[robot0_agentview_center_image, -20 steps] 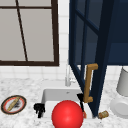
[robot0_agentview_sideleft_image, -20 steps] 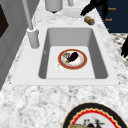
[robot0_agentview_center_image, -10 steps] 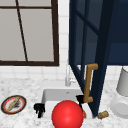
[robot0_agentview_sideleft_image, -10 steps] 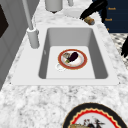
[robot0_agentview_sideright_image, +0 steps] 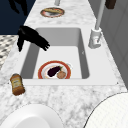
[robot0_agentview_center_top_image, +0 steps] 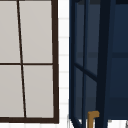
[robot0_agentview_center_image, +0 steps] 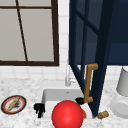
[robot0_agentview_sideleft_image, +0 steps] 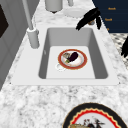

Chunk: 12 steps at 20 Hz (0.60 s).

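Cabinet door (robot0_agentview_center_image: 100,62), dark blue and swung open over the sink (robot0_agentview_sideleft_image: 72,37), carries a wooden handle (robot0_agentview_center_image: 88,83), and our right hand (robot0_agentview_center_image: 79,100) sits well below that handle and away from it. In the right side view that hand (robot0_agentview_sideright_image: 31,37) hangs over the sink's front edge with fingers stretched downward. Our left hand (robot0_agentview_center_image: 39,109) hovers at the sink's left front corner, fingers relaxed and apart. Down in the sink we see a plate (robot0_agentview_sideleft_image: 72,59) holding an eggplant (robot0_agentview_sideleft_image: 73,56). A small bottle (robot0_agentview_sideright_image: 17,84) lies on the counter (robot0_agentview_sideright_image: 75,100) just right of the sink.
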### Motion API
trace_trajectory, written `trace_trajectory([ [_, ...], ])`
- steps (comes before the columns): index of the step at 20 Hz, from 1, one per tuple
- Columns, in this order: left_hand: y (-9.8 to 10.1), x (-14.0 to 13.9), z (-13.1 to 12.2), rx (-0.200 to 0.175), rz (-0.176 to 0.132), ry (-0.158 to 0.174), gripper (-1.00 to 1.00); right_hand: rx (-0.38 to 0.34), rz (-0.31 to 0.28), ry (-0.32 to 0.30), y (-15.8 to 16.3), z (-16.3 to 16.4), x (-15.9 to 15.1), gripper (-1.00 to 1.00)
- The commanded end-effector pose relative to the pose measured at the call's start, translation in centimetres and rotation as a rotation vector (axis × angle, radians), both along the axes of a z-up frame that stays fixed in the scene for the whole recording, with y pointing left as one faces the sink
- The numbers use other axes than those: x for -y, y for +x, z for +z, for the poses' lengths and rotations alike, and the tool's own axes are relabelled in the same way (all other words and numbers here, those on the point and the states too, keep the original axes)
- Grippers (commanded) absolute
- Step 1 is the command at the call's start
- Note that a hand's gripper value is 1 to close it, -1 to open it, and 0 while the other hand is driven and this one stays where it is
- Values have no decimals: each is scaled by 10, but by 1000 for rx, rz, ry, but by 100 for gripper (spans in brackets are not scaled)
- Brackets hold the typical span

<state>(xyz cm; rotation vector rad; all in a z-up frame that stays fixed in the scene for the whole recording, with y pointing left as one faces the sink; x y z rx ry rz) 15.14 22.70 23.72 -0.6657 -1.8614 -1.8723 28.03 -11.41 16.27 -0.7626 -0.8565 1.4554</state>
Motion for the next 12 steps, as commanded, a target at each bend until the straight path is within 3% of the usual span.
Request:
trace_trajectory([
  [1, 0, 0, 0, 0, 0, 0, 0, -63, 9, -25, 12, -23, -16, -100],
  [6, 0, 0, 0, 0, 0, 0, 0, -39, 38, -3, 11, -66, -8, -100],
  [9, 0, 0, 0, 0, 0, 0, 0, -40, 104, 11, 18, -86, 3, -100],
  [12, 0, 0, 0, 0, 0, 0, 0, -92, 127, 56, 41, -75, 4, -100],
])
